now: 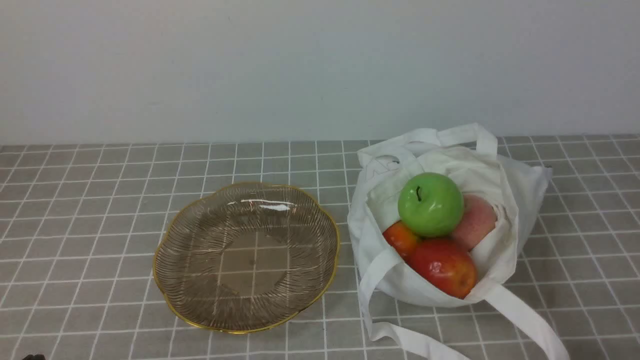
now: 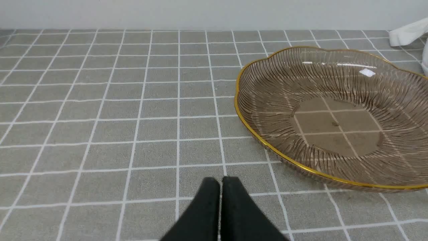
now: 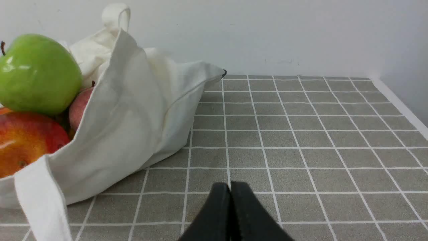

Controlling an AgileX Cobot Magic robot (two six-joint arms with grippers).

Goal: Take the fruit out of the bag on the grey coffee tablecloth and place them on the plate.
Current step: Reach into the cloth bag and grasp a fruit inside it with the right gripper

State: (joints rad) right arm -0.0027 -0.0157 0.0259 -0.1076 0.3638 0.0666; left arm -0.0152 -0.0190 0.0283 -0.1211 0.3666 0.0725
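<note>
Fruit [image 1: 445, 265] sits heaped in the bag [image 1: 505, 200] at three o'clock from the plate [image 1: 250, 255], while the left gripper [image 2: 220, 182] and right gripper [image 3: 230, 187] are pressed together and empty; tugging the soft cloth could roll the perched green apple [image 1: 430, 204] onto the tablecloth [image 1: 100, 200].

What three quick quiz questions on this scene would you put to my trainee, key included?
1. True or false: something already lies on the plate.
2. What sits topmost in the bag? A: green apple. B: banana. C: grapes.
3. Fill in: the left gripper and the right gripper are both ____.
Key: 1 false; 2 A; 3 shut.
</note>
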